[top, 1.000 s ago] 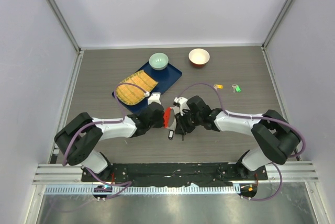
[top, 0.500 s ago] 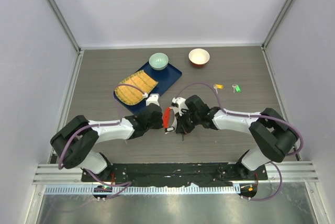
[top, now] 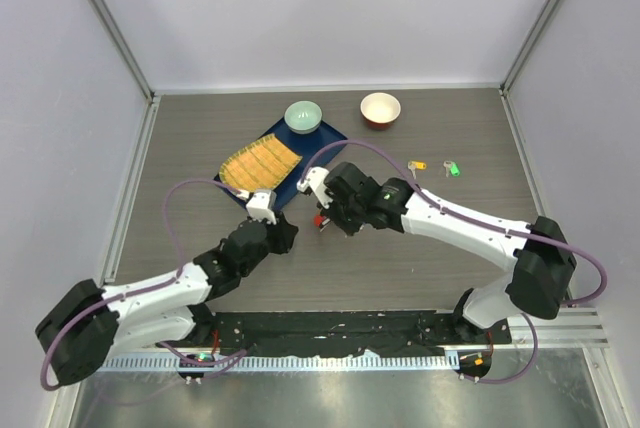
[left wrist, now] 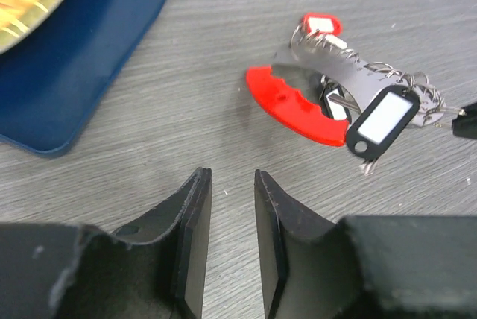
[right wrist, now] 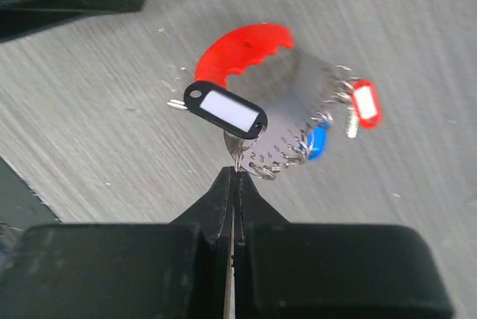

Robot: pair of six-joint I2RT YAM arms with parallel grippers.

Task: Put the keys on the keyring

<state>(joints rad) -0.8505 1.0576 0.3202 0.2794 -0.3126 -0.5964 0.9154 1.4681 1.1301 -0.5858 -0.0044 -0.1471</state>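
The right end effector point(right wrist: 232, 179) pinches tight on a small ring of the keyring point(right wrist: 232, 47). The left end effector point(left wrist: 232, 181) is a little open and holds nothing, with the keyring just ahead.

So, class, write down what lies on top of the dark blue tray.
A yellow woven mat covers much of the blue tray, and a green bowl sits at its far corner. Anything beneath the mat cannot be seen, and the bowl looks empty.
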